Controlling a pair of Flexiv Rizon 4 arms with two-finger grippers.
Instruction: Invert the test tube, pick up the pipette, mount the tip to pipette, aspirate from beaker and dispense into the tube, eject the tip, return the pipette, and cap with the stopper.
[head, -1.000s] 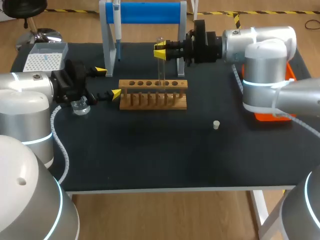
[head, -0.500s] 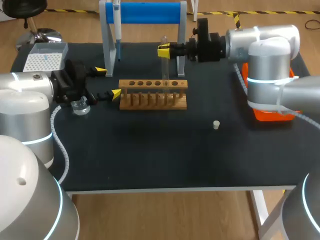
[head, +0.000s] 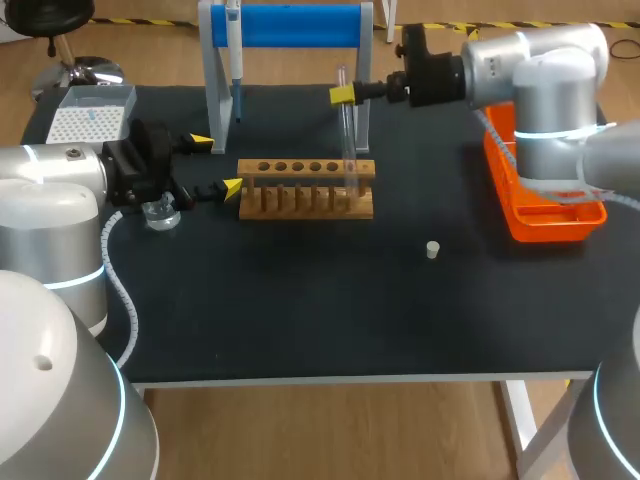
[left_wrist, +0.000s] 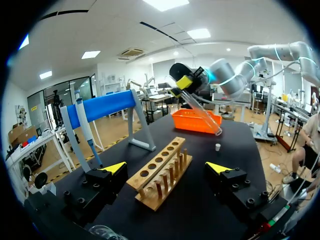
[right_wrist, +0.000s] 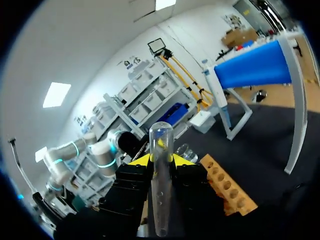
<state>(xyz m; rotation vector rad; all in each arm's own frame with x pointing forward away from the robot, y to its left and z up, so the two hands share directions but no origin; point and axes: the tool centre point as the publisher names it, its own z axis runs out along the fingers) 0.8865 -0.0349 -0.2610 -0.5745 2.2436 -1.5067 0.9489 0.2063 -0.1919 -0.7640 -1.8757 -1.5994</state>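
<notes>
My left gripper (head: 216, 165) hangs with its fingers spread wide and nothing between them. It sits just off the near end of the wooden rack (head: 307, 187), which I take to be a waiting place that leaves room for the other arm. The beaker (head: 160, 213) sits just behind and below these fingers, close by for the later draw. The tip box (head: 88, 112) lies further out to their side. The pipette (head: 233, 50) hangs upright on the blue-barred stand (head: 290, 25) ahead of these fingers, untouched. Further right, my right gripper (head: 343, 95) is closed on the clear test tube (head: 348, 140), one yellow fingertip on each side. It holds the tube above the far end of the rack, lifted clear of it, likely so the tube can be turned over freely. The tube's long axis is tilted far over, about halfway between upright and level. A short length stands above my fingers and the longer part hangs below them toward the rack. In my right wrist view the short end past the fingers looks rounded, so I judge the mouth points downward, though I cannot be sure. The small stopper (head: 432, 249) lies on the table well below and beside these fingers. The orange tray (head: 545, 225) sits under my right arm.
</notes>
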